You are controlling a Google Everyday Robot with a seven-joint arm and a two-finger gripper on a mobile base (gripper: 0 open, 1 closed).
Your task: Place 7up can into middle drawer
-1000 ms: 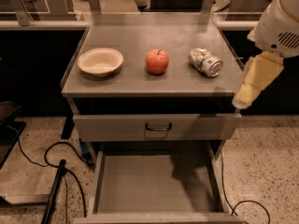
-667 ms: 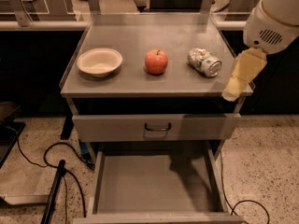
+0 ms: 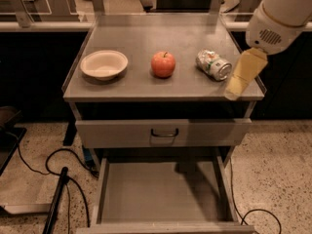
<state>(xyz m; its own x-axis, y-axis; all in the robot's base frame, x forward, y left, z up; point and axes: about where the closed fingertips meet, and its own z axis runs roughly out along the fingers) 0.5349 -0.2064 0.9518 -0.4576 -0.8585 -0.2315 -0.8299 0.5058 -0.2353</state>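
Observation:
The 7up can (image 3: 213, 64) lies on its side on the grey cabinet top (image 3: 161, 87), right of the red apple (image 3: 163, 64). Its shiny end faces front right. The middle drawer (image 3: 161, 191) is pulled open below, its flat floor bare. My gripper (image 3: 235, 90) hangs from the white arm (image 3: 280, 13) at the right; its yellowish fingers (image 3: 243, 72) point down just right of and in front of the can, apart from it.
A white bowl (image 3: 104, 65) sits on the left of the cabinet top. A closed drawer front with a black handle (image 3: 164, 132) is above the open drawer. Black cables (image 3: 44, 162) lie on the speckled floor at left. A cable (image 3: 253, 213) lies at right.
My arm and gripper have moved left and toward the back, from beside the cabinet's right front corner to over the top's right edge, closer to the can. Nothing else moved.

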